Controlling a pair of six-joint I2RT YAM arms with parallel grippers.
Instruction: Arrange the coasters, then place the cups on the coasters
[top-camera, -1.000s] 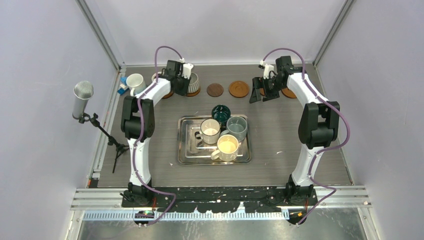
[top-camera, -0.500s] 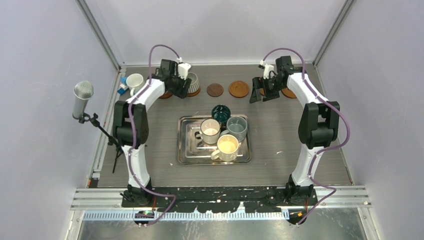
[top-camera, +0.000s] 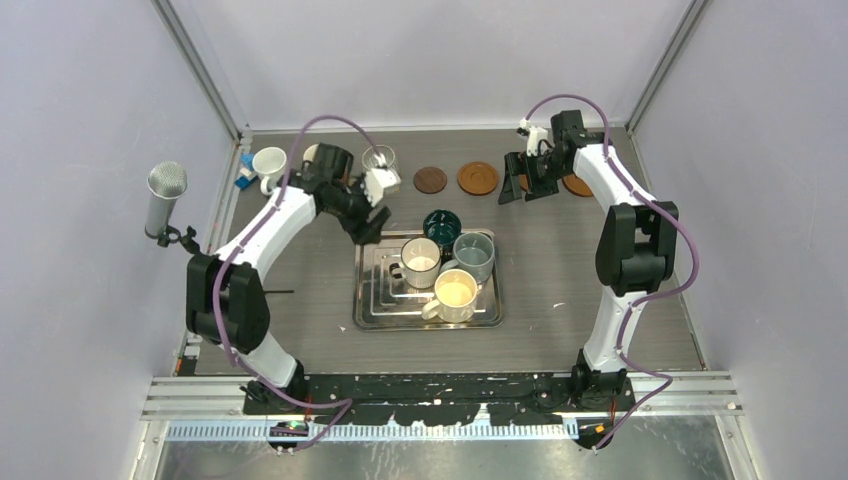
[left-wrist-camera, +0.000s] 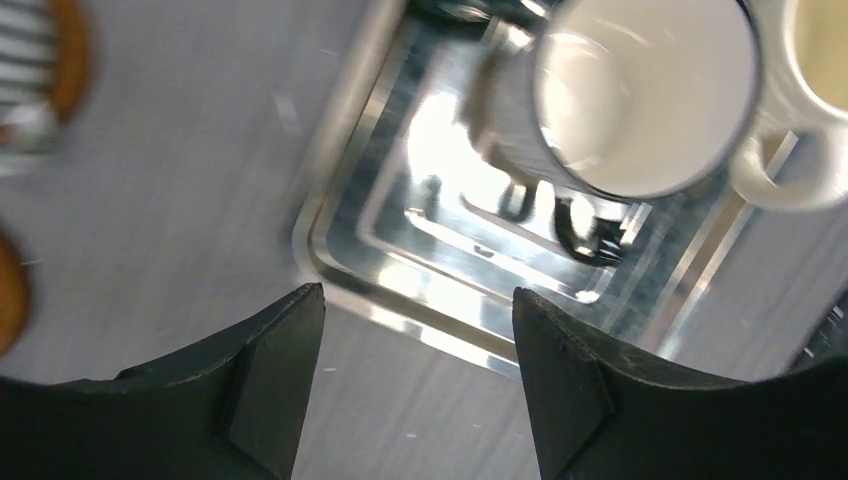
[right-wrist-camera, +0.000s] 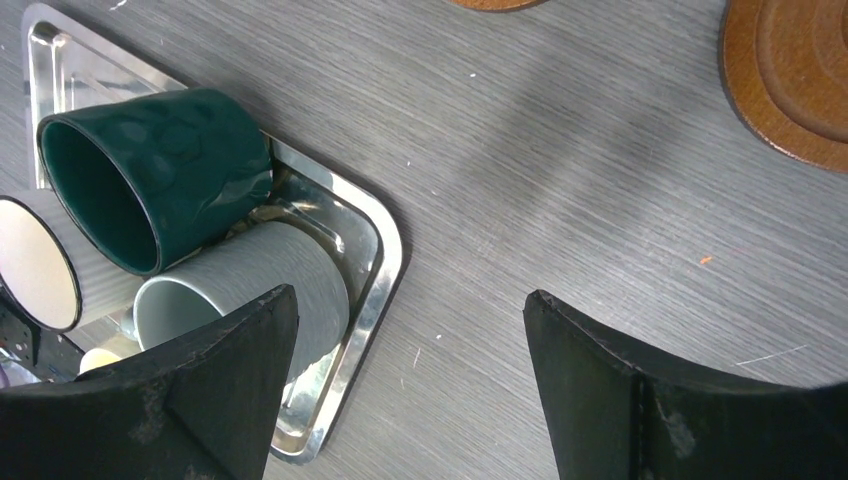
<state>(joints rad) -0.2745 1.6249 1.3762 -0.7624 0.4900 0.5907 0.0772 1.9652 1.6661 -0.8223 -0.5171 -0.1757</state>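
The left gripper (left-wrist-camera: 415, 296) is hovering over the far-left corner of the rectangular steel tray (left-wrist-camera: 340, 270), jaws parted and gripping nothing. The right gripper (right-wrist-camera: 410, 295) is hanging wide open and empty above the grey worktop (right-wrist-camera: 560, 180).

The tray is carrying four cups: a dark teal ceramic mug (top-camera: 441, 224), a grey-blue mug (top-camera: 472, 255), a white-lined mug (top-camera: 420, 262) and a cream mug (top-camera: 455, 292).

Along the far edge a ribbed grey mug (top-camera: 380, 158) is sitting on a coaster. A white mug (top-camera: 270, 163) is standing far left. A dark brown wooden disc (top-camera: 430, 179) and an orange-brown round wooden coaster (top-camera: 477, 178) are lying bare.
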